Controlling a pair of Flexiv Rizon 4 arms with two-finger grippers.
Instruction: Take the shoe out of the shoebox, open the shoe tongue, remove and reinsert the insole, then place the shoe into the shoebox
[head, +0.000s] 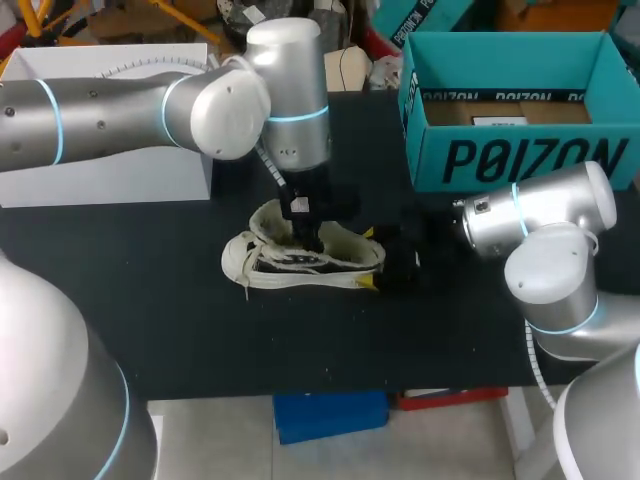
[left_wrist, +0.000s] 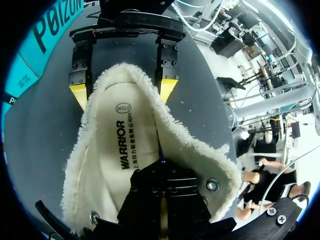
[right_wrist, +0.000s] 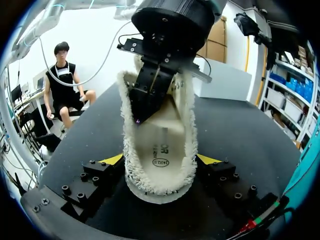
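Head view: shoe (head: 300, 262) on its side mid table (head: 150, 300); shoebox (head: 520, 150) well apart behind, open room around.
Left wrist view: left gripper (left_wrist: 162, 169) inside shoe, fingers drawn together over insole (left_wrist: 122, 145); grip unclear. Lift slowly, straight out.
Right wrist view: right gripper (right_wrist: 160, 160) clamps heel from both sides; hold firm.

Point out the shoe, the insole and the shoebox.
shoe (head: 292, 266), head view, its side.
insole (left_wrist: 111, 137), left wrist view, its middle.
shoebox (head: 520, 160), head view, front wall.
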